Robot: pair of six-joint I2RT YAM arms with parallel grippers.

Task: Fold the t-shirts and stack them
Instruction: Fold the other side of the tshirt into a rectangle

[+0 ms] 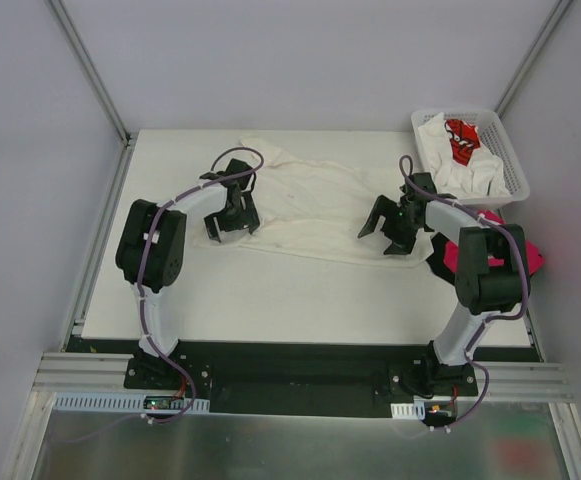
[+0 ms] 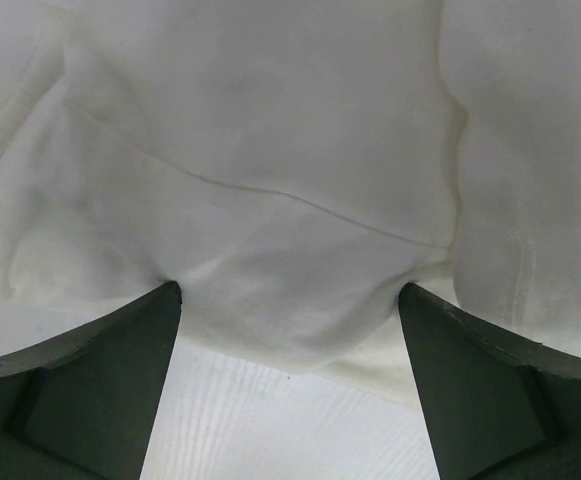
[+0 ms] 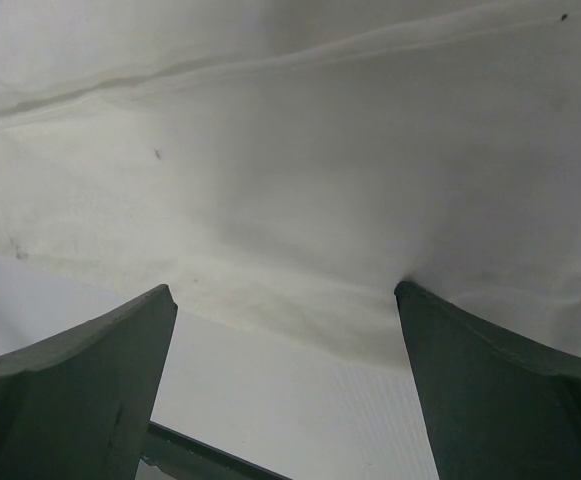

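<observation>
A cream-white t-shirt (image 1: 310, 200) lies spread across the far half of the white table (image 1: 270, 295). My left gripper (image 1: 232, 228) is open at the shirt's near left edge. In the left wrist view (image 2: 290, 290) its fingertips (image 2: 165, 300) touch the shirt's hem (image 2: 270, 170). My right gripper (image 1: 385, 235) is open at the near right edge. In the right wrist view (image 3: 285, 293) one fingertip (image 3: 410, 300) presses into the cloth (image 3: 320, 150). A magenta-pink shirt (image 1: 533, 258) lies under the right arm. A white shirt with red print (image 1: 460, 140) sits in the basket.
The white lattice basket (image 1: 515, 165) stands at the far right corner with more white cloth (image 1: 475, 175) in it. A dark patch (image 1: 438, 265) shows beside the magenta shirt. Bare table (image 2: 270, 410) lies in front of the shirt. Grey walls and metal frame rails enclose the table.
</observation>
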